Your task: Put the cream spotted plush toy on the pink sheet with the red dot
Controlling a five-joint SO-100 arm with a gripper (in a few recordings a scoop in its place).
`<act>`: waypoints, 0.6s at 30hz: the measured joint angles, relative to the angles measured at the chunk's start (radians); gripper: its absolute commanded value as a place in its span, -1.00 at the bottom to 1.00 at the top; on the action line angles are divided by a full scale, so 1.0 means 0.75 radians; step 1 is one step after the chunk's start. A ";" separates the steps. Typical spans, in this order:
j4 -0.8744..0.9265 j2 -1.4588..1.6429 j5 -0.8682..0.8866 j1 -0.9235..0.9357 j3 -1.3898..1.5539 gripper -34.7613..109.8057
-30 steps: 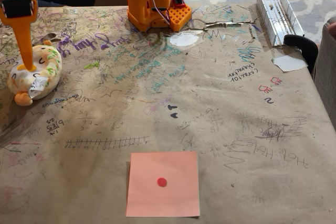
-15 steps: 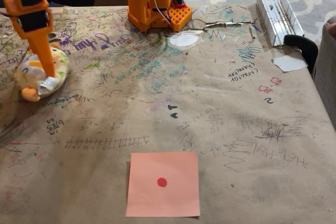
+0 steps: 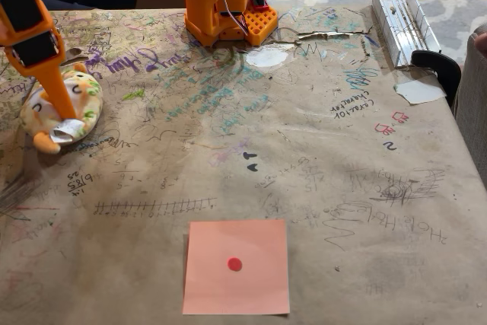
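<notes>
The cream spotted plush toy [image 3: 62, 108] lies on the bench [image 3: 319, 165] at about nine o'clock in the fixed view, close to the left edge, with an orange foot and a white tag turned toward the camera. The orange arm comes down from the upper left and its jaws [image 3: 59, 106] reach down low at the near edge of the toy, by the tag; one long orange finger shows against the plush, but whether the jaws are clamped on it or only touching cannot be told. The pink sheet with the red dot [image 3: 237, 267] lies flat at six o'clock, well apart from the toy, with bare bench between them. The bench wears brown paper thick with pen scribbles; "CATALOG CHANGES" in black at about two o'clock can roughly be made out, the rest is too tangled to read. The orange arm base [image 3: 224, 1] stands at twelve o'clock, a white paper scrap [image 3: 267, 57] just in front of it, a metal rail [image 3: 403, 24] at one o'clock, a black clamp [image 3: 440, 70] and another white scrap [image 3: 418, 90] at two o'clock.
</notes>
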 measured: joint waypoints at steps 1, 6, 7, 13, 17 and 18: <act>0.027 -0.020 -0.008 -0.010 -0.039 -0.52; 0.125 -0.061 0.002 -0.010 -0.143 -0.52; 0.147 -0.065 0.016 -0.010 -0.153 -0.52; 0.313 -0.006 0.115 -0.061 -0.176 -0.52; 0.196 0.427 0.317 -0.223 0.162 -0.52; 0.139 0.550 0.403 -0.276 0.274 -0.52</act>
